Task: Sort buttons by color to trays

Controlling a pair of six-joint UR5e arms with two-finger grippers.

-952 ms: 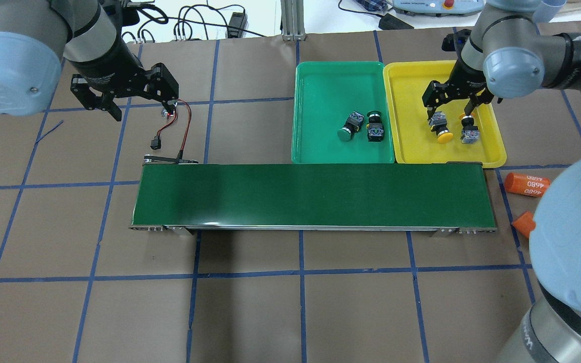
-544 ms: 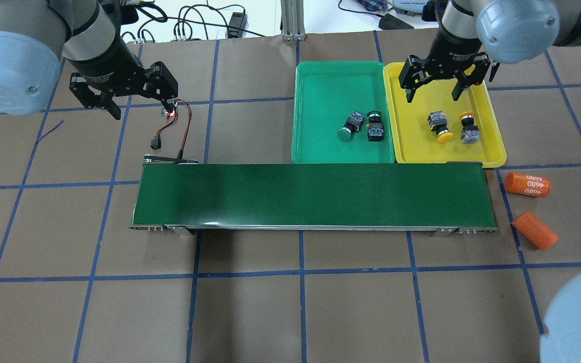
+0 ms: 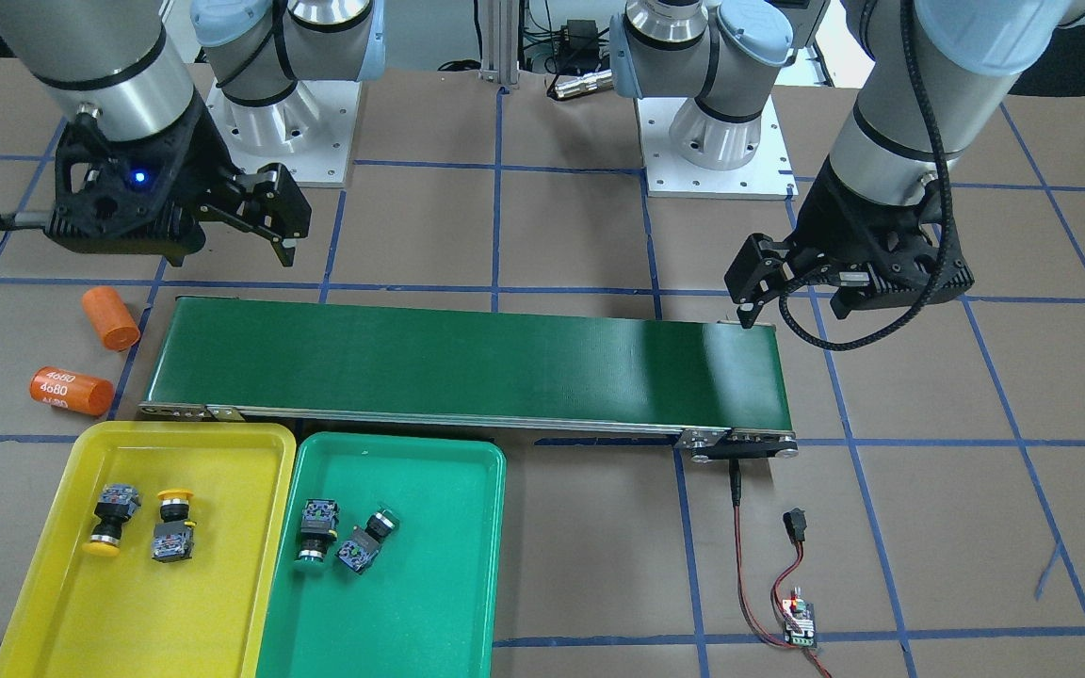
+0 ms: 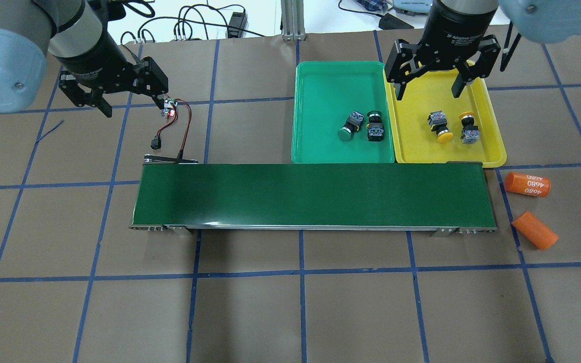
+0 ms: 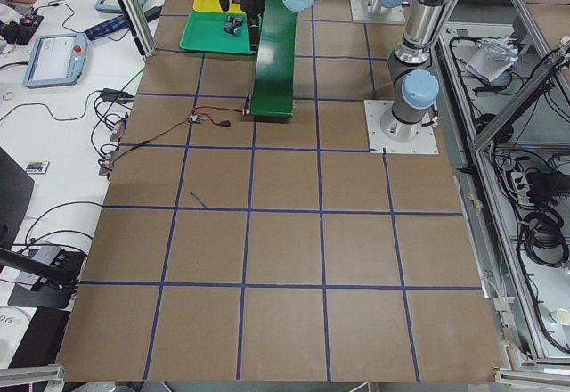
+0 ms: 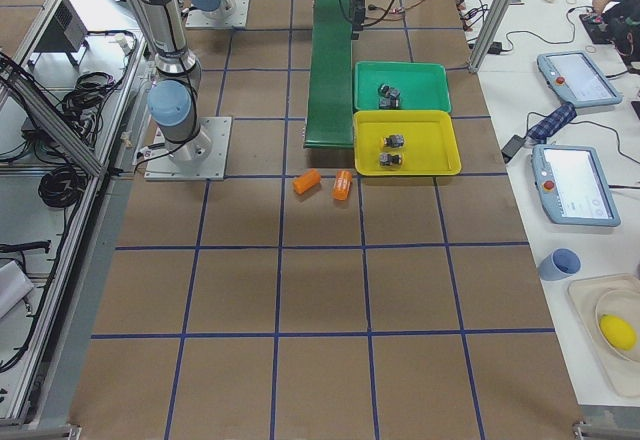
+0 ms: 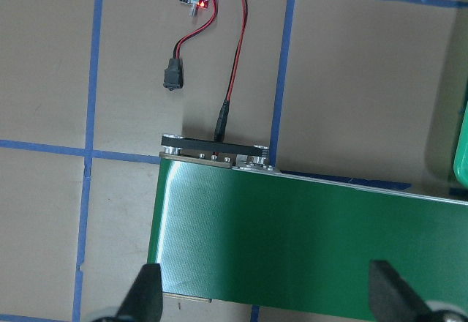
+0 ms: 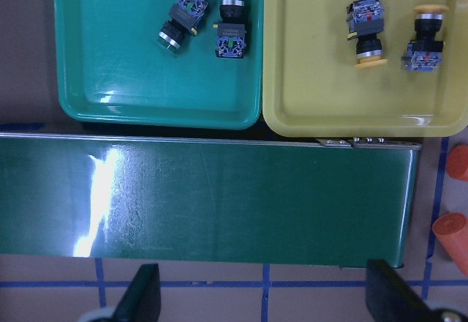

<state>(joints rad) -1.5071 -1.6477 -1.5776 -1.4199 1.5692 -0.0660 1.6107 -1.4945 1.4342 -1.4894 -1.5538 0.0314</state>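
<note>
Count: four push-button switches, two trays, two orange cylinders [image 4: 526,184].

- Both black-bodied yellow-capped switches [image 4: 440,126] lie in the shallow yellow plastic tray [image 4: 487,148].
- Both green-capped switches [image 4: 374,127] lie in the matching green plastic tray [image 4: 321,141].
- The long dark-green conveyor belt [image 4: 313,196] carries none.

The right gripper [image 4: 428,91], spread wide and empty, hangs high over the conveyor. The yellow-capped pair lies on the yellow tray's robot-ward side, long axes roughly fore-aft. The left gripper [image 4: 133,103], also spread and empty, is well apart from both trays. Sorting appears complete.

table [image 4: 68,227], conveyor [image 4: 310,196], green tray [image 4: 321,91], yellow tray [image 4: 421,148], cylinders [image 4: 526,184]
</note>
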